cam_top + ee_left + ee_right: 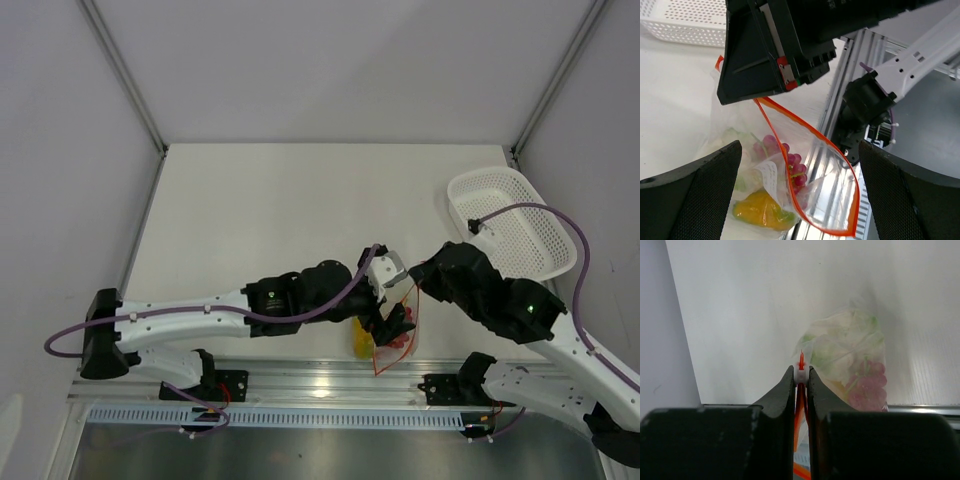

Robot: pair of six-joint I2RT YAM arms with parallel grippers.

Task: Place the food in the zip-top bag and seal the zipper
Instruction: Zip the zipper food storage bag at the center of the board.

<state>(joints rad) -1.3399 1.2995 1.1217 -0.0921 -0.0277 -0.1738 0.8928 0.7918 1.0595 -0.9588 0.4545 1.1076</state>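
Already got food (785, 162) in bag (830, 197). Pinching zipper (801, 360) with right gripper (801, 373), with left gripper (800, 150) spread wide. Probably just need to zip it shut.

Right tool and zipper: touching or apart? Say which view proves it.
Touching. The right wrist view shows the right tool shut on the zipper, with the orange strip poking out above.

The zip-top bag (825, 170) is seen as clear plastic, edged by an orange-red zipper (805, 126). Through it a purplish-red grape bunch (790, 162), a yellow-orange fruit (757, 210) and a pale green piece (871, 320) are shown. The basket (490, 177) is rendered in white mesh, the cables (586, 262) in purple
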